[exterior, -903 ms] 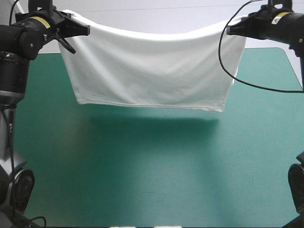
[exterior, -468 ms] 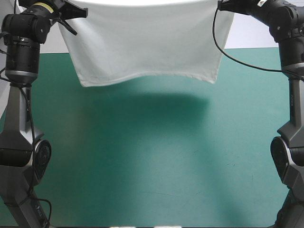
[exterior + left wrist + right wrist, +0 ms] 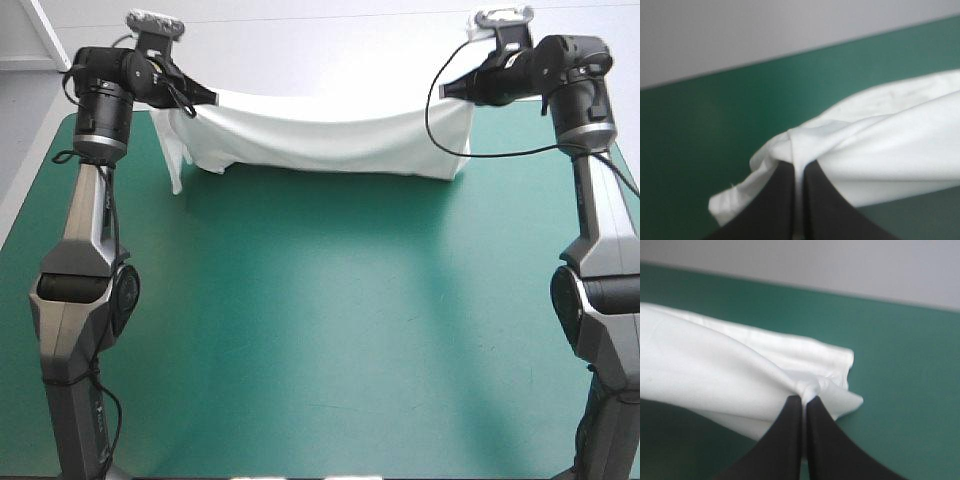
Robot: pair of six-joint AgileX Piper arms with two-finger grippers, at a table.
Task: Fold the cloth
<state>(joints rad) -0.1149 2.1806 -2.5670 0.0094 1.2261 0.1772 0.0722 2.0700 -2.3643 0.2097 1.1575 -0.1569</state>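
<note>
T-shirt (image 3: 330,142) strung between left end effector (image 3: 208,98) and right end effector (image 3: 448,90), both clamping it.

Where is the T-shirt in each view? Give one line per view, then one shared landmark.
High view: the T-shirt sags near the far edge, strung between the left hand and the right hand.
Left wrist view: white folds spread from the left hand's pinch.
Right wrist view: white folds spread from the right hand's pinch.
Landmark: the teal-green cover beneath it.
</note>
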